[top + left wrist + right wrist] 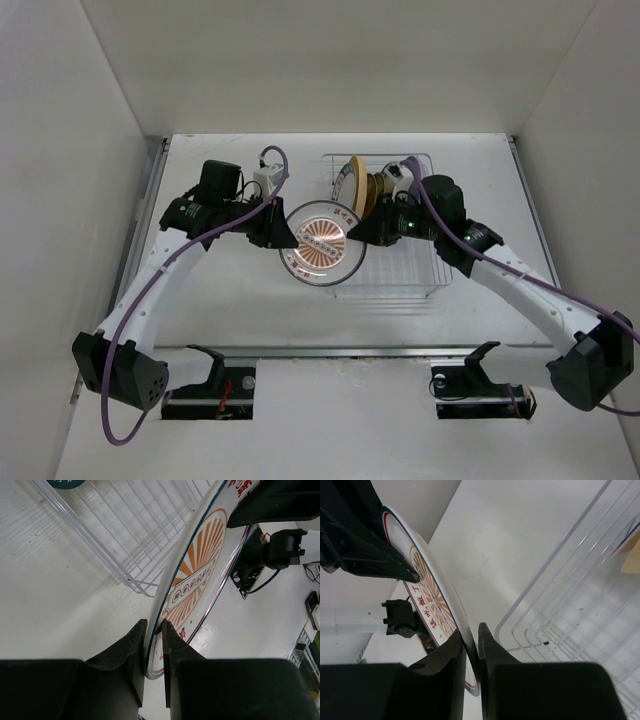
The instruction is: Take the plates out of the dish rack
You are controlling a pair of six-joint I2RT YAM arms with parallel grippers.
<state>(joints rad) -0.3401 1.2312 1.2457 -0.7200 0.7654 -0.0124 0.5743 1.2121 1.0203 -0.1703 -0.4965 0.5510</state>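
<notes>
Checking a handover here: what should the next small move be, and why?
Probably the right gripper should open and back away. It and the left gripper both pinch opposite rims of the round white plate with the orange sunburst pattern, held over the left edge of the silvery wire dish rack. One must let go before the left can carry it to the white table.

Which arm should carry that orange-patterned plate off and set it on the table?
Left. Both pinch the orange-patterned plate by its rim, but the left gripper is over bare table beside the dish rack, while the right gripper reaches in from over the rack.
</notes>
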